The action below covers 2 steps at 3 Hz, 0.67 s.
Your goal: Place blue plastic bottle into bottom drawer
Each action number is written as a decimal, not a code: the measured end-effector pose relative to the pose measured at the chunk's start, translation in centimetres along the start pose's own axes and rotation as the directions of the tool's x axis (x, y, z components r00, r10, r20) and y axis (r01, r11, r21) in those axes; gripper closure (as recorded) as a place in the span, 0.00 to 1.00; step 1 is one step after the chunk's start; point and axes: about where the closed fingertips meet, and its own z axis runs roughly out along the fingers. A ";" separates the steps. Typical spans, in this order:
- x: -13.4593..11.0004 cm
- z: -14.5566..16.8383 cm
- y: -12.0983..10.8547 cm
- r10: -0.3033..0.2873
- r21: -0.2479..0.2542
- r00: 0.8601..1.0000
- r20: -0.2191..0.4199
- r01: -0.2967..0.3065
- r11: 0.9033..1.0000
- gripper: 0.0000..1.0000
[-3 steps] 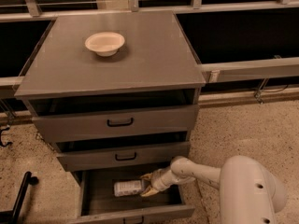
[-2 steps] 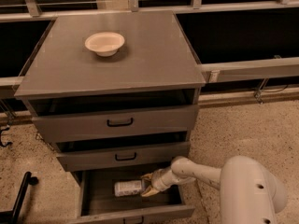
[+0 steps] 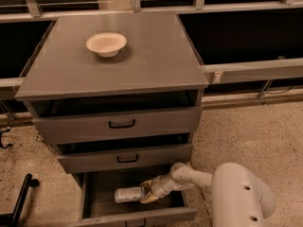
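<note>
The arm (image 3: 204, 178) is smooth and off-white, its thick rounded link (image 3: 241, 193) marked with two small dark spots and narrowing to a slim tube past a ball-like joint (image 3: 181, 172). The gripper (image 3: 147, 193), down inside the bottom drawer (image 3: 88, 198), is pale grey at its base and yellowish toward its end.

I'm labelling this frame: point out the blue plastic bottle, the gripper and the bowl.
blue plastic bottle (image 3: 128, 194), camera view, its label.
gripper (image 3: 147, 192), camera view, its tip, inside the bottom drawer (image 3: 106, 179).
bowl (image 3: 106, 43), camera view, its inside.
</note>
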 end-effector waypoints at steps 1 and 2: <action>0.8 1.7 0.0 0.009 -0.010 1.000 0.009 -0.009 1.000 1.00; 2.0 3.6 0.3 0.018 -0.016 1.000 0.012 -0.018 1.000 1.00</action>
